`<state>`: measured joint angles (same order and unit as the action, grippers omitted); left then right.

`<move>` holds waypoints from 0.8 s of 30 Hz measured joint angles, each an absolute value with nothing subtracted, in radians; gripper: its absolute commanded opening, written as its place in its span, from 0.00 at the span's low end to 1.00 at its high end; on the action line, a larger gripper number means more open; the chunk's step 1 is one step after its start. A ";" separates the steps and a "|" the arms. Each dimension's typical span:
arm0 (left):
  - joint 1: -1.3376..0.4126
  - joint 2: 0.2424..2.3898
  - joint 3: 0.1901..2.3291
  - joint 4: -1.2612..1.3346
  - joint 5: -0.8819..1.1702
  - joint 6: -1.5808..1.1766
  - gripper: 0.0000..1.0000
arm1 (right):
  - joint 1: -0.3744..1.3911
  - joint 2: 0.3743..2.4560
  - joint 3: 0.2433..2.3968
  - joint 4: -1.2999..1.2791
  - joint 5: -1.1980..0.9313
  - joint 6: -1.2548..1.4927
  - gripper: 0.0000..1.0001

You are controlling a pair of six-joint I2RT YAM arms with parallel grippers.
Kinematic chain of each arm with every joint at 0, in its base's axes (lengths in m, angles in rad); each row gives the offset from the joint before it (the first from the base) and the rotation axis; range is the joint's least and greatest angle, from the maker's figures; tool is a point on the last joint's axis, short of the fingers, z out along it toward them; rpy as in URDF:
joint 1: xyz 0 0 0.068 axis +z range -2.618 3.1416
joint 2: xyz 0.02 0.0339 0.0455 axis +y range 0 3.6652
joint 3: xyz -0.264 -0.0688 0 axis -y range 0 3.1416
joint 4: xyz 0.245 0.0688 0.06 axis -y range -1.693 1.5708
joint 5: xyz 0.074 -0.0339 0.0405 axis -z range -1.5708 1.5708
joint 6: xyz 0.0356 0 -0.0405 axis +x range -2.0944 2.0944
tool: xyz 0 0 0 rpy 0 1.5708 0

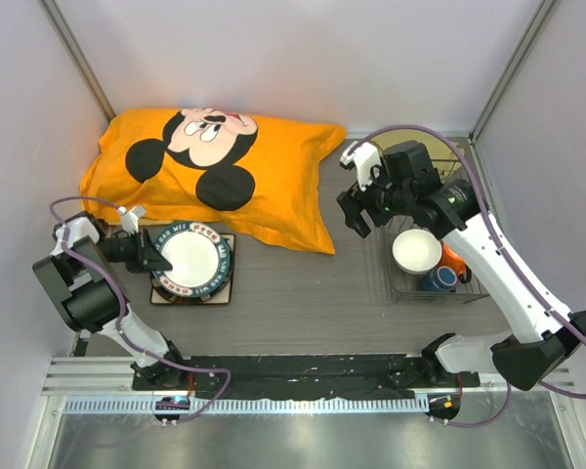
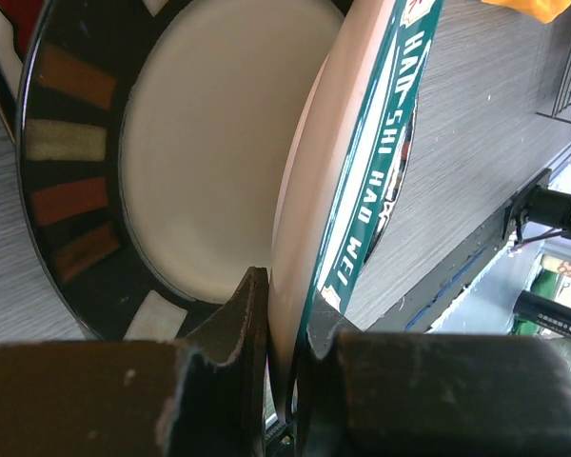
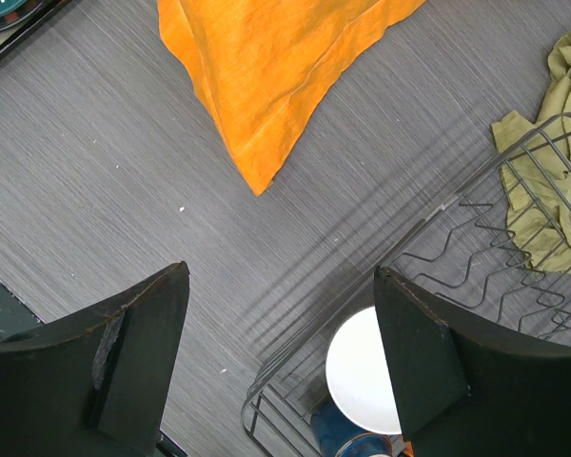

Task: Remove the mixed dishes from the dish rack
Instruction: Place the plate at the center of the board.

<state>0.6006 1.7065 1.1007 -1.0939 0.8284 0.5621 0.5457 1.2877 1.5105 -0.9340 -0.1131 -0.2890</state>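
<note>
- Two claws are in view, one engaged and one idle.
- The left claw [image 2: 285, 319] is clamped narrow on the rim of a round white plate with a dark green lettered rim [image 1: 190, 256], at the left of the grey wood-grain bench [image 1: 303, 293].
- That plate stands at an angle over a round plate with a dark block-patterned rim [image 2: 200, 152], which lies on a square cream plate [image 1: 227, 291]. All three are well apart from the rack.
- The right claw [image 3: 281, 328] hangs with its jaws wide and nothing between them, over the left edge of the rectangular dark wire dish rack [image 3: 476, 238].
- Three items sit in the near end of the rack: a white bowl [image 1: 417, 251], an orange mug [image 1: 455, 261] to its right, and a small dark-blue cup [image 1: 438, 280] on the bowl's near side.
- An olive-green crumpled cloth [image 3: 552, 124] lies at the far end of the rack, partly seen through its wires.
- An orange cushion printed with a cartoon mouse [image 1: 215, 166] lies across the far bench, near the plates.
</note>
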 measured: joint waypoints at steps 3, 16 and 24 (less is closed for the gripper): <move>0.601 1.709 1.105 -1.092 0.828 0.561 0.12 | 0.546 1.291 1.510 -0.934 -0.109 -0.289 0.82; 0.601 1.750 1.109 -1.044 0.791 0.555 0.47 | 0.545 1.291 1.510 -0.934 -0.098 -0.289 0.82; 0.601 1.749 1.109 -1.016 0.742 0.553 0.52 | 0.545 1.291 1.504 -0.934 -0.098 -0.290 0.82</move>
<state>0.6006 1.7493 1.1088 -1.0161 0.7418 0.5529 0.5453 1.2915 1.5040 -0.9337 -0.0982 -0.2897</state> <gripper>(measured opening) 0.492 0.823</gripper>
